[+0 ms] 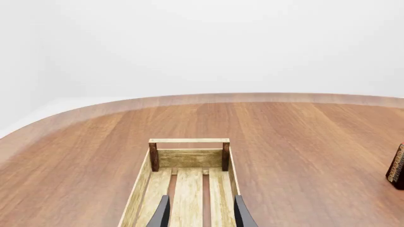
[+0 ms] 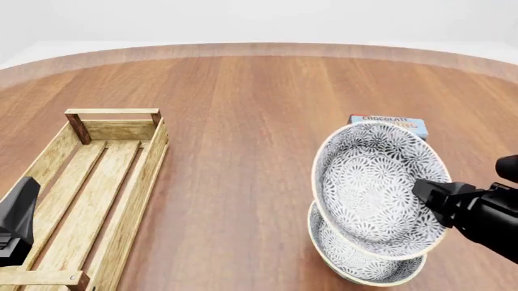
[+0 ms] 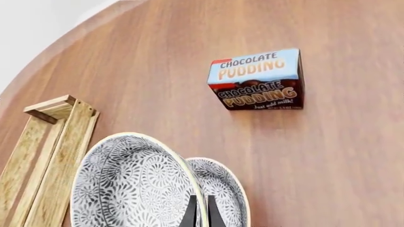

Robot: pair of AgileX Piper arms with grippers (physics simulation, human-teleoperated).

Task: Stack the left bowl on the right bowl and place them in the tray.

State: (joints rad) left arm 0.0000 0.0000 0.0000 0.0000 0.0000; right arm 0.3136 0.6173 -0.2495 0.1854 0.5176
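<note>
Right gripper (image 2: 423,189) has the upper bowl (image 2: 374,185) pinched by its rim, jaws clamped on that thin edge, bowl tilted steeply above the lower bowl (image 2: 360,264) near the tabletop's near right edge. Looks rigid, glazed, probably slippery and chip-prone, so the rim pinch is the one real hold. Left gripper (image 1: 200,213) hovers over the tray (image 2: 97,200) at left, jaws spread, empty. Pudding box (image 2: 390,123) sits behind.
</note>
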